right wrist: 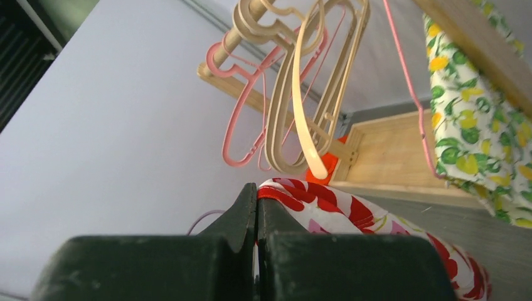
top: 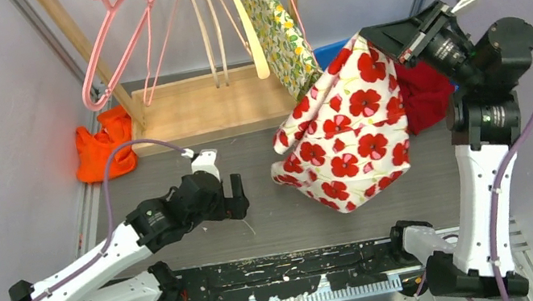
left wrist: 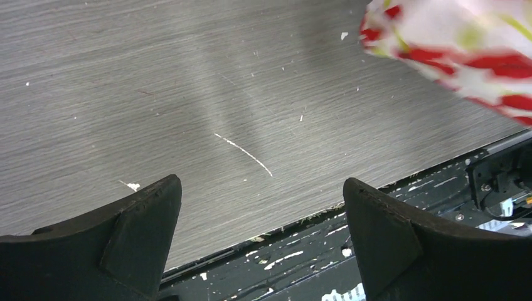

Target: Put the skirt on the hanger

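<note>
Grey wood-grain table [top: 265, 159] fills centre frame. Light wooden rack [top: 199, 108] stands upper centre, with beige wooden hangers [top: 225, 18] on its rail. White skirt with red poppy print [top: 349, 128] hangs lifted at centre-right; cannot tell whether its lower edge touches the table. Right gripper [top: 381, 45], upper right, is pressed together, pinching skirt's top corner. Left gripper [top: 237, 196], lower left, is spread wide, low over table.

No readable text, labels, brands or numbers in any view. Small pale specks on the right arm [top: 486, 116] joint ring are too small to read as lettering.
</note>
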`<state>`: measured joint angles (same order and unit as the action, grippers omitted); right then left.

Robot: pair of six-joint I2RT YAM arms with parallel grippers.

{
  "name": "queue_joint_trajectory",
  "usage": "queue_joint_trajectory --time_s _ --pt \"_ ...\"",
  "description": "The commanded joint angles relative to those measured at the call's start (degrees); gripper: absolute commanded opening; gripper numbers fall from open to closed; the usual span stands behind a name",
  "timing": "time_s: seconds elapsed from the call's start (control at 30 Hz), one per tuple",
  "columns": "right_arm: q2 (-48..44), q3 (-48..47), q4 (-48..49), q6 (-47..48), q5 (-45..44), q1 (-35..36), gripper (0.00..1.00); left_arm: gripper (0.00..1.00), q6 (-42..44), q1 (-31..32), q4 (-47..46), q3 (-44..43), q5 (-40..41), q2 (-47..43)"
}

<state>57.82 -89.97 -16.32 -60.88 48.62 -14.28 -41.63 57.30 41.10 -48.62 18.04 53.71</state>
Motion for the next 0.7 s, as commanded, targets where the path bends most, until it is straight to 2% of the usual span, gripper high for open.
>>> queue_joint_trajectory --time_s 0.0,0.1,0.27,0.43,0.67 --pt "1.0 1.6 4.1 -0.4 1.1 6.7 0.01 1.00 -0.8 -0.3 -0.8 -0.1 1.5 -3.4" --pt "3.9 2.2 -5.2 8.5 -5.5 16.8 0.01 1.00 -0.8 -0.3 -3.0 1.0 -0.3 -4.9" --pt "8.7 7.8 -10.6 16.3 -14.5 32.8 0.01 1.00 -1.1 -0.3 -3.7 1.8 -0.6 -7.0" --pt "12.1 9.9 -7.8 17.2 -19.1 41.4 0.01 1.00 -1.8 -0.3 -2.0 2.8 1.6 -8.7" --pt "19.8 -3.5 -7.4 17.9 -18.5 48.7 0.01 1.00 -2.8 -0.3 1.9 2.3 5.8 -10.9"
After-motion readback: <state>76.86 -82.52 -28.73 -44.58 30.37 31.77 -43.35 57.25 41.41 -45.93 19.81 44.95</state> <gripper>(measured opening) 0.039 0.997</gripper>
